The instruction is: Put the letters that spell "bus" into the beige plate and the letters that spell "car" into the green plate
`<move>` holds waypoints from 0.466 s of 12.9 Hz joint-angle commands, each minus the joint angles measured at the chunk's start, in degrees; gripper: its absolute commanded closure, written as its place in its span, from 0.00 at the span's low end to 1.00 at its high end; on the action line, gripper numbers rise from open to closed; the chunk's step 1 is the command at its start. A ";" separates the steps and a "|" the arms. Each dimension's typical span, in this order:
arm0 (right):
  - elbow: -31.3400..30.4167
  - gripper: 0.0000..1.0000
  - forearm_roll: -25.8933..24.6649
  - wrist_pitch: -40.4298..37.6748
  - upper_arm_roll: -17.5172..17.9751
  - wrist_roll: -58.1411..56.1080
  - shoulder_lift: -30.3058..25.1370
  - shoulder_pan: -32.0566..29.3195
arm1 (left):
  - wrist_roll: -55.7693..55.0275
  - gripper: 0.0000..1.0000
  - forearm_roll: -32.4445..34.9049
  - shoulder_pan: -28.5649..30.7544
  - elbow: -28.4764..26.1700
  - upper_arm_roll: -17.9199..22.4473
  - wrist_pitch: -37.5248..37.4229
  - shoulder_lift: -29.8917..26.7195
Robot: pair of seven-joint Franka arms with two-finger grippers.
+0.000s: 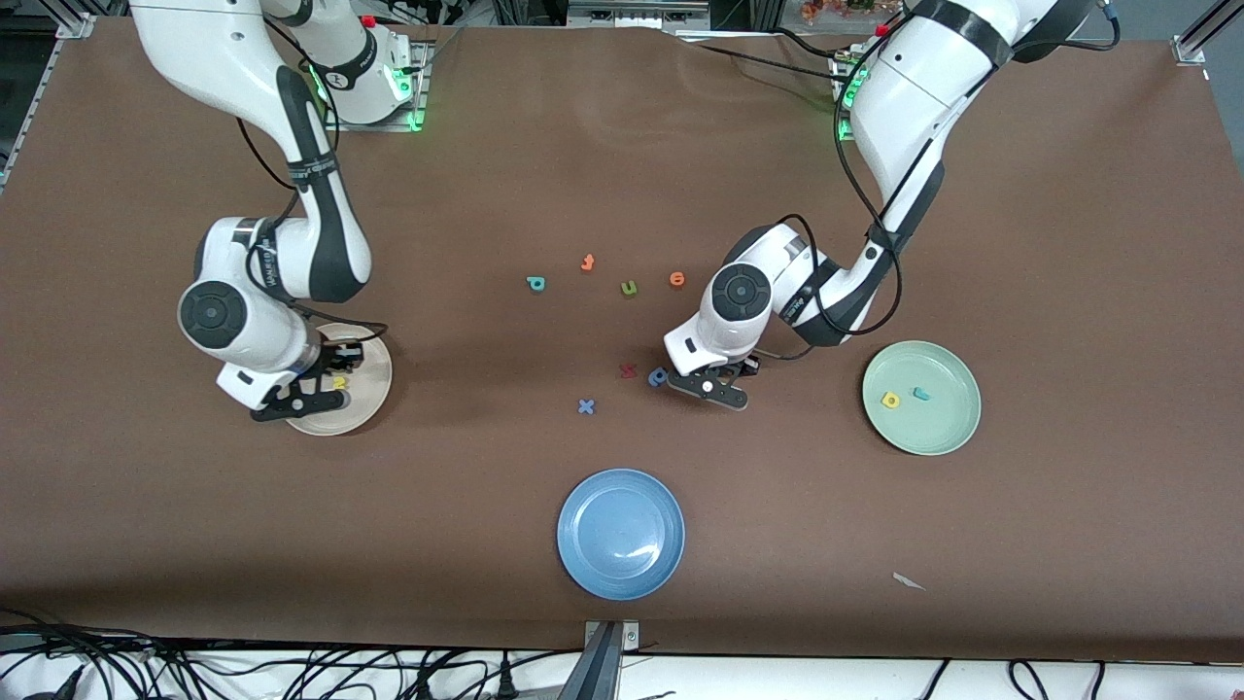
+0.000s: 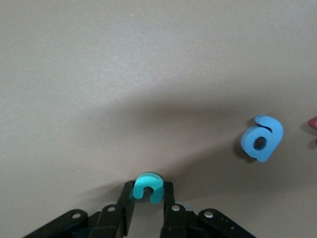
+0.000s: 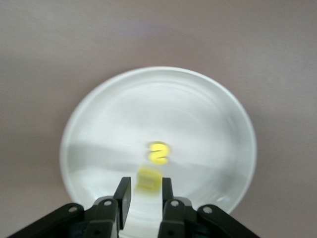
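Left gripper (image 2: pixel 146 198), low over the worktop beside the blue letter (image 2: pixel 262 138), has its jaws closed on the teal c (image 2: pixel 147 186); right gripper (image 3: pixel 146 196), over the beige plate (image 3: pixel 99 99) near its middle, releases a yellow letter (image 3: pixel 148 178) near the yellow s (image 3: pixel 159 152); green plate (image 1: pixel 948 437) holds a yellow a (image 1: pixel 890 400) and a teal r (image 1: pixel 920 394).

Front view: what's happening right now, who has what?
The left gripper is low on the table beside the blue letter, fingers shut on the teal "c". The right gripper is over the beige plate, releasing a yellow letter beside the yellow "s". The green plate holds a yellow letter and a teal one.
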 commanded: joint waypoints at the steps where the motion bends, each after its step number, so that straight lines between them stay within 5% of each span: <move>1: -1.94 0.00 3.27 1.73 0.30 1.29 -0.64 0.79 | -0.12 0.92 2.01 2.82 0.72 -0.19 -2.31 -2.56; 6: -4.47 0.00 3.46 -0.66 12.06 29.04 -6.70 1.32 | 1.28 0.91 1.92 12.05 0.64 -0.28 -12.30 -7.75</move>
